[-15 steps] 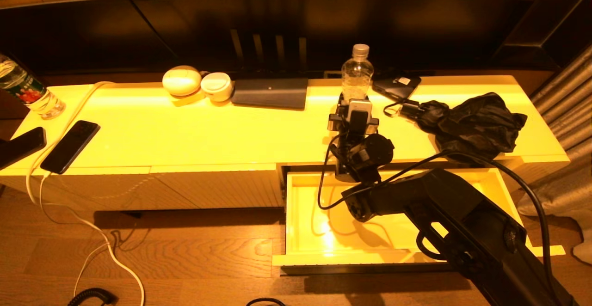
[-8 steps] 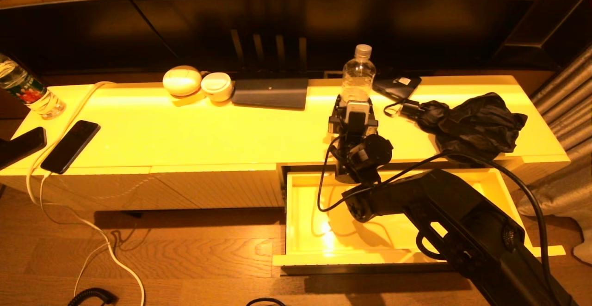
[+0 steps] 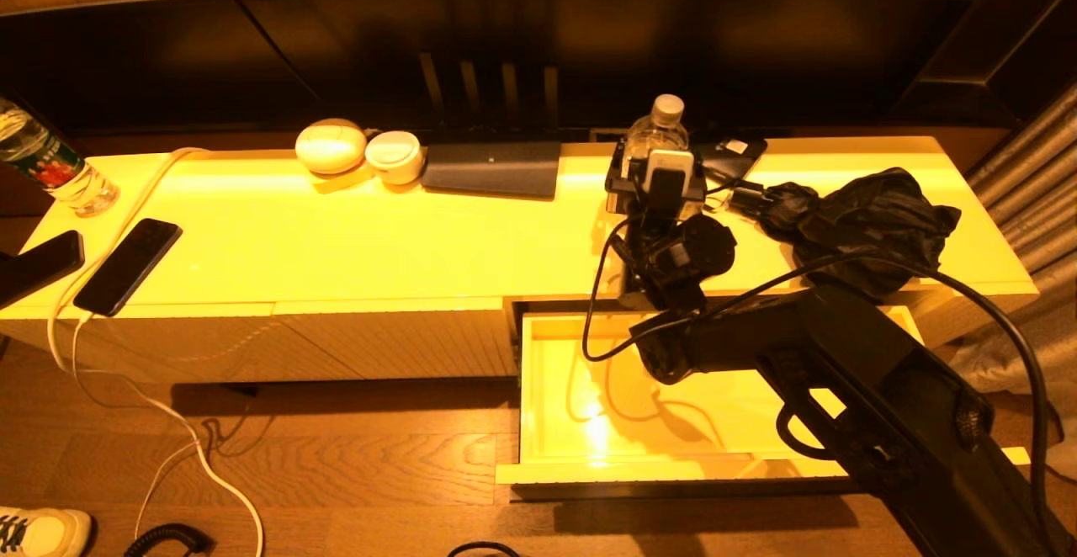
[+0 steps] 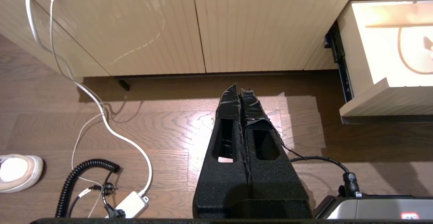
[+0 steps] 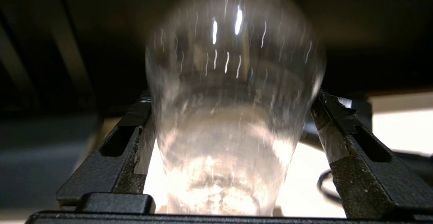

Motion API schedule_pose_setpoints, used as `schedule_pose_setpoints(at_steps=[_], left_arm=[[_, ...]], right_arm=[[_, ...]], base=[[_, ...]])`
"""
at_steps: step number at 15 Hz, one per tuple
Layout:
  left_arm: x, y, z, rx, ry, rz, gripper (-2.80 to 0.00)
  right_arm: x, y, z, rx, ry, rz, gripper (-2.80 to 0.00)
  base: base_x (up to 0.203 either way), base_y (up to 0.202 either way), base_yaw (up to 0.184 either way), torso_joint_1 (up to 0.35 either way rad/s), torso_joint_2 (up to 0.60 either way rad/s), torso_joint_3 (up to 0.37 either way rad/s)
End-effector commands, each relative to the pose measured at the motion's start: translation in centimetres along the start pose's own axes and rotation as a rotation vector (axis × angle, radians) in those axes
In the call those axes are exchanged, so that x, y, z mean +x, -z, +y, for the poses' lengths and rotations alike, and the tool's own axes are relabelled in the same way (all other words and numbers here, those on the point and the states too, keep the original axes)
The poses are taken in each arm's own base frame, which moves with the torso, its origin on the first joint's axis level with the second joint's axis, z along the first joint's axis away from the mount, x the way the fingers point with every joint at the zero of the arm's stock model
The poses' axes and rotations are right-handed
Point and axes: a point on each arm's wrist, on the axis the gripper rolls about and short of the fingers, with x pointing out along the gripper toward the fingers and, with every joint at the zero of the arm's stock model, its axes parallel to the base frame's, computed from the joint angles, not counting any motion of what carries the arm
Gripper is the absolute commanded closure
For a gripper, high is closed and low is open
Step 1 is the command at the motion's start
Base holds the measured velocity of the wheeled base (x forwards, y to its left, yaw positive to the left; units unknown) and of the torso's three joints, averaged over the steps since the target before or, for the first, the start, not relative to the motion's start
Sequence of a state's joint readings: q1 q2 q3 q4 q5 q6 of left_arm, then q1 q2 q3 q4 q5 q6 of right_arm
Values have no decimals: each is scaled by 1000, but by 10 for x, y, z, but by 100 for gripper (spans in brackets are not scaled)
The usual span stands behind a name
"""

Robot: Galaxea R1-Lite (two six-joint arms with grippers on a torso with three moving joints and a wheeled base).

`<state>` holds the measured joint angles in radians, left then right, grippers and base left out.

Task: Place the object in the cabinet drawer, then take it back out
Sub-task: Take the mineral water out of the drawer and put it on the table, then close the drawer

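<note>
A clear plastic bottle (image 3: 665,124) with a white cap stands on the cabinet top, behind the pulled-out cabinet drawer (image 3: 555,389). My right gripper (image 3: 656,166) reaches over the drawer and is open, one finger on each side of the bottle's lower body (image 5: 233,115). The right wrist view shows a small gap between one finger (image 5: 333,132) and the bottle, and the other finger close against it. The drawer's glossy cream inside (image 4: 379,48) holds nothing. My left gripper (image 4: 239,88) hangs shut and empty over the wooden floor, in front of the ribbed cabinet fronts.
A crumpled black bag (image 3: 867,216) and a dark phone (image 3: 728,157) lie right of the bottle. A grey pad (image 3: 492,168), two white round cases (image 3: 331,146), two phones (image 3: 126,267) and another bottle (image 3: 46,166) sit further left. Cables and a shoe (image 3: 34,532) are on the floor.
My right gripper has opened wider and moved toward the back of the cabinet top, so it now hides more of the bottle. The bottle sits slightly further right. A shoe has appeared at the lower left.
</note>
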<state>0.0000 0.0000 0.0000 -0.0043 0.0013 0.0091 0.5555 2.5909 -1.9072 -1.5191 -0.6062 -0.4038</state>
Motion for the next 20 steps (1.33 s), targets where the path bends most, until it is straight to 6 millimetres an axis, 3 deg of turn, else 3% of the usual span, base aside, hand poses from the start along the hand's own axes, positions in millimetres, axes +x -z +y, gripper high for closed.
schedule_pose_setpoints(at_steps=[1, 5, 12, 16, 19, 20], left_arm=[[0, 0, 0, 0, 0, 1, 0], [0, 1, 0, 0, 1, 2, 0], [0, 1, 0, 0, 0, 3, 0], [0, 0, 0, 0, 0, 2, 0], [0, 1, 0, 0, 0, 3, 0], [0, 1, 0, 0, 0, 3, 0]], right_arm=[[22, -61, -10, 65, 45, -96, -280], [39, -147, -36, 110, 81, -188, -280], [33, -230, -79, 30, 83, -156, -280], [0, -269, -120, -115, 26, -8, -280], [-37, -262, -154, -313, -49, 226, -280], [-53, -257, -167, -378, -79, 320, 0]], base=[[0, 0, 0, 0, 0, 0], [0, 0, 0, 0, 0, 0], [0, 0, 0, 0, 0, 0], [0, 0, 0, 0, 0, 0], [0, 0, 0, 0, 0, 0], [0, 0, 0, 0, 0, 0]])
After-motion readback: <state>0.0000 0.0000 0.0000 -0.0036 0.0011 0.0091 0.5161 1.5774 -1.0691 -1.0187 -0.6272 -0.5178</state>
